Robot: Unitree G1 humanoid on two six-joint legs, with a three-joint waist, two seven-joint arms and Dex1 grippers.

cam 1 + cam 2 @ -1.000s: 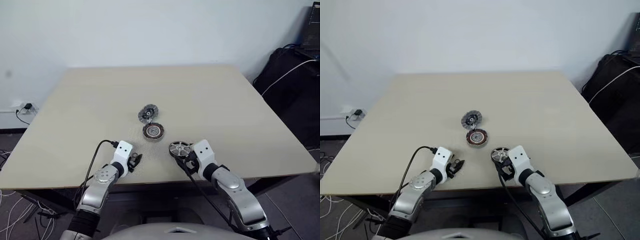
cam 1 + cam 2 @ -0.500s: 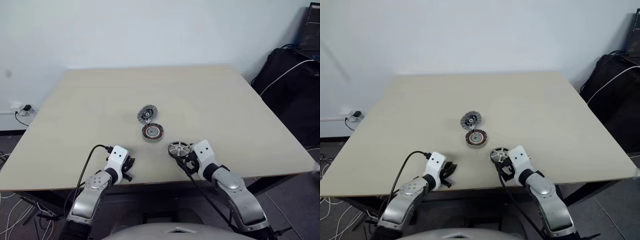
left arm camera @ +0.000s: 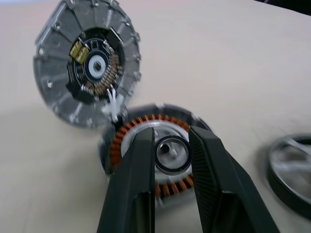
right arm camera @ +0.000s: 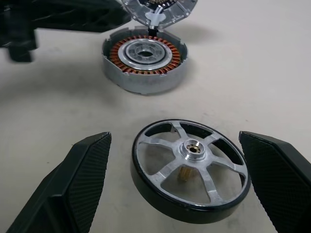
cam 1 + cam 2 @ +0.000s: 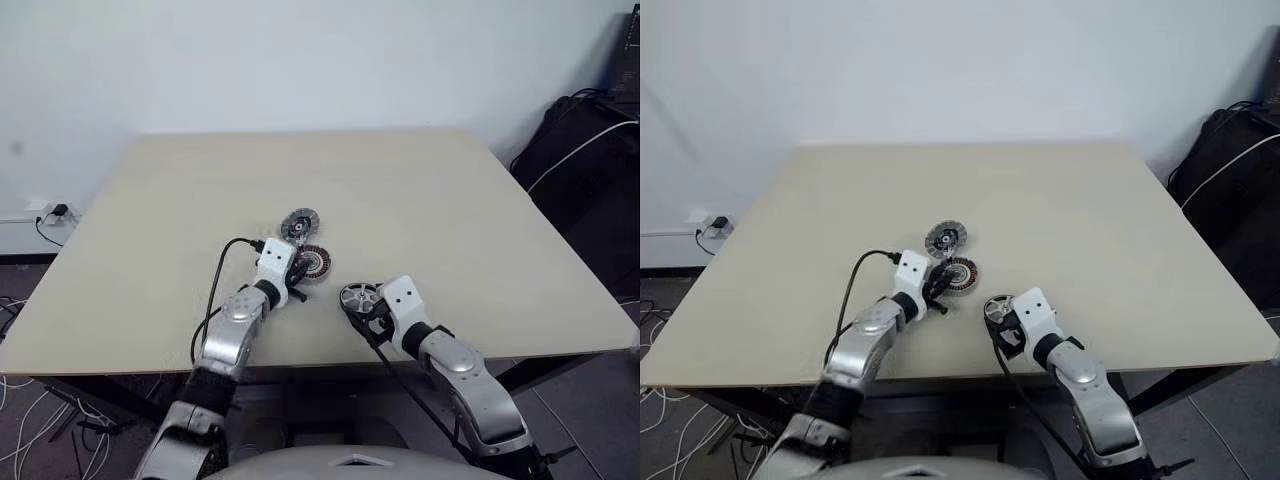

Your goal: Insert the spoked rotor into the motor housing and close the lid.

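On the broad beige counter (image 5: 420, 200), the round copper-wound motor housing (image 4: 144, 58) lies flat, its ribbed silver lid (image 3: 87, 63) propped behind; narrowed left jaws (image 3: 170, 160) hover there holding a small round part. Wide right jaws (image 4: 187, 187) straddle the dark-rimmed spoked rotor (image 4: 190, 162), apparently poised to grasp.

Both head eyes look down across the table (image 5: 150, 200) from its near edge, while each wrist camera sits close, sharing the motor housing (image 4: 144, 59).
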